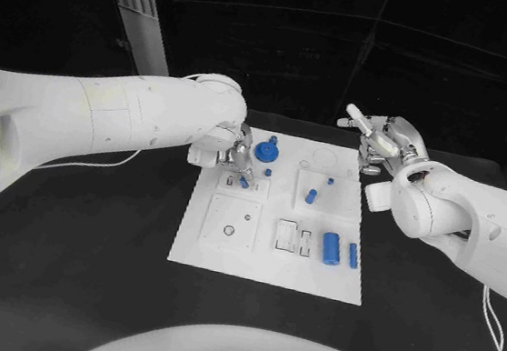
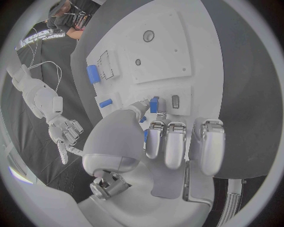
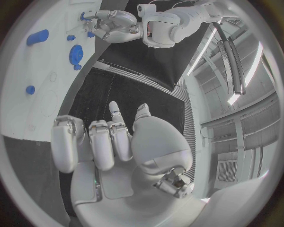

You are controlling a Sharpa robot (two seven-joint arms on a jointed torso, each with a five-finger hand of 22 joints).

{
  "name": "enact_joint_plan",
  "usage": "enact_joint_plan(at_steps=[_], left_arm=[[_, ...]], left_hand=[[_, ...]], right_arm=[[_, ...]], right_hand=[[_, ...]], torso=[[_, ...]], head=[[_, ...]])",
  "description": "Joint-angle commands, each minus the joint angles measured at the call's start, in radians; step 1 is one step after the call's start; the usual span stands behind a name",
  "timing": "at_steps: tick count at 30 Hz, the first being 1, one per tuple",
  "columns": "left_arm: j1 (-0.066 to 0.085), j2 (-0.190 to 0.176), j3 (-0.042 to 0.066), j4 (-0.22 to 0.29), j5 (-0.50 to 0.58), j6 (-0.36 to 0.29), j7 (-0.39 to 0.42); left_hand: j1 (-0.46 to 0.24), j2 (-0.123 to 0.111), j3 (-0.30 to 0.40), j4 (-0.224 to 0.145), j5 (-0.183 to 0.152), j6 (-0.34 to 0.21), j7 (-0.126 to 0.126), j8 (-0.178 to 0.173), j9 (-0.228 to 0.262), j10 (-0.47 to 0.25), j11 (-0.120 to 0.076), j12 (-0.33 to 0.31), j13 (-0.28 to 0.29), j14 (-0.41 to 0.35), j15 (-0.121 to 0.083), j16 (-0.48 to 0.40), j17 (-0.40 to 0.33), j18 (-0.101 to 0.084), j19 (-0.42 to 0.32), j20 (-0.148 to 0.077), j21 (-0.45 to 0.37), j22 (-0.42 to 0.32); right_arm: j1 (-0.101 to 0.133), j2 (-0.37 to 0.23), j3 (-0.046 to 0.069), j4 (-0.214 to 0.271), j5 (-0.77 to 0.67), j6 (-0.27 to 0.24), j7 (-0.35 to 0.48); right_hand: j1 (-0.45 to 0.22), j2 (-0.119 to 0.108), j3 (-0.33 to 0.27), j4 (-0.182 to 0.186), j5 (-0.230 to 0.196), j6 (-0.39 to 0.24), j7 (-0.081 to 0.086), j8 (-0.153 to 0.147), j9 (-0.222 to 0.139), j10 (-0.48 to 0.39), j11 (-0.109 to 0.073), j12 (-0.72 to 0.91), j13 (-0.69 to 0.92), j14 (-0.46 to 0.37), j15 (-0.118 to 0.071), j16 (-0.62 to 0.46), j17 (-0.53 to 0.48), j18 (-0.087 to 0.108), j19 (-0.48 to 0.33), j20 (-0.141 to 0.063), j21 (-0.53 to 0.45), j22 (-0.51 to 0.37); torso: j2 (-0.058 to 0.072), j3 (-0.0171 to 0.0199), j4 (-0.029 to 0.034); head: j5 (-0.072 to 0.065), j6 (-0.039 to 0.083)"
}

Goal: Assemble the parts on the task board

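Observation:
The white task board (image 1: 268, 261) lies mid-table. My left hand (image 1: 237, 156) hovers over its far left part, beside a blue gear (image 1: 267, 151). In the left wrist view the thumb and a fingertip pinch a small blue part (image 2: 154, 104) just above the board, next to a small slot (image 2: 175, 100). That part also peeks out under the hand (image 1: 245, 181). My right hand (image 1: 385, 145) hangs at the board's far right corner, fingers spread and nothing in them (image 3: 112, 137). Two blue cylinders (image 1: 331, 247) lie near the board's right edge, and a blue peg (image 1: 312, 196) stands mid-board.
Rectangular recesses (image 1: 285, 235) and a round hole (image 1: 229, 230) mark the board's near half. A pale post (image 1: 138, 3) rises behind the left arm. A cable (image 1: 499, 334) trails from the right arm over the black table (image 1: 62, 280).

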Motion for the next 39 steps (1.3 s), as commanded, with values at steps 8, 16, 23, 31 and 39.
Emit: enact_joint_plan(at_steps=[8, 16, 23, 31, 39], left_arm=[[0.0, 0.0, 0.0, 0.002, -0.007, 0.015, -0.005], [0.0, -0.003, 0.0, 0.001, -0.007, 0.021, -0.006], [-0.001, -0.003, 0.0, -0.001, -0.007, 0.027, -0.006], [-0.003, 0.003, 0.0, 0.0, -0.007, 0.034, -0.009], [-0.004, 0.002, 0.0, 0.003, -0.007, 0.037, -0.018]], left_hand=[[-0.009, 0.0, -0.002, 0.007, 0.002, 0.003, 0.001, -0.002, 0.001, 0.106, 0.004, 0.001, 0.263, 0.106, -0.002, 0.003, 0.263, -0.003, 0.096, -0.005, -0.005, 0.259], [-0.007, 0.0, -0.002, 0.005, 0.002, 0.003, 0.0, -0.002, 0.001, 0.106, 0.004, 0.001, 0.263, 0.106, -0.002, 0.003, 0.263, -0.003, 0.096, -0.005, -0.005, 0.259], [-0.008, -0.003, -0.007, 0.007, 0.001, 0.002, 0.002, -0.003, 0.002, 0.106, 0.005, 0.001, 0.263, 0.106, -0.002, 0.003, 0.263, -0.002, 0.092, -0.005, -0.008, 0.257], [-0.025, -0.019, -0.036, 0.025, -0.001, -0.003, 0.007, -0.008, 0.003, 0.106, 0.009, 0.001, 0.263, 0.106, 0.001, 0.003, 0.263, 0.001, 0.084, -0.004, -0.016, 0.253], [-0.066, -0.048, -0.129, 0.073, -0.037, -0.006, 0.014, -0.015, 0.004, 0.106, 0.016, 0.001, 0.263, 0.106, 0.007, 0.003, 0.263, 0.001, 0.083, 0.0, -0.017, 0.253]], right_arm=[[0.002, 0.0, 0.001, 0.002, 0.007, 0.001, 0.005], [0.002, 0.0, 0.001, 0.002, 0.007, 0.002, 0.006], [0.002, 0.0, 0.001, 0.003, 0.007, 0.002, 0.006], [0.002, -0.001, 0.001, 0.003, 0.007, 0.002, 0.006], [0.001, -0.001, 0.001, 0.004, 0.011, 0.003, 0.006]], right_hand=[[0.005, 0.003, -0.004, 0.001, 0.002, -0.002, -0.005, 0.002, 0.0, 0.104, -0.003, 0.0, 0.263, 0.104, -0.002, 0.002, 0.263, 0.011, 0.018, -0.001, -0.004, 0.206], [0.005, 0.003, -0.004, 0.001, 0.002, -0.002, -0.005, 0.002, 0.0, 0.104, -0.003, 0.0, 0.263, 0.104, -0.002, 0.002, 0.263, 0.011, 0.018, -0.001, -0.004, 0.206], [0.005, 0.003, -0.004, 0.001, 0.002, -0.002, -0.005, 0.002, 0.0, 0.104, -0.003, 0.0, 0.263, 0.104, -0.002, 0.002, 0.263, 0.011, 0.018, -0.001, -0.004, 0.206], [0.005, 0.003, -0.004, 0.001, 0.002, -0.002, -0.005, 0.002, 0.0, 0.104, -0.003, 0.0, 0.263, 0.104, -0.002, 0.002, 0.263, 0.011, 0.018, -0.001, -0.004, 0.206], [0.005, 0.005, -0.005, 0.002, 0.002, -0.002, -0.005, 0.003, 0.0, 0.104, -0.003, 0.0, 0.263, 0.104, -0.002, 0.002, 0.263, 0.011, 0.019, -0.002, -0.003, 0.207]], torso=[[0.0, -0.0001, 0.0006], [0.0, -0.0001, -0.0003], [0.0, 0.0, -0.0007], [0.0, -0.0001, 0.0005], [0.0, -0.0003, -0.0009]], head=[[0.0, 0.0], [0.001, 0.0], [0.001, 0.0], [0.002, 0.0], [0.0, 0.0]])
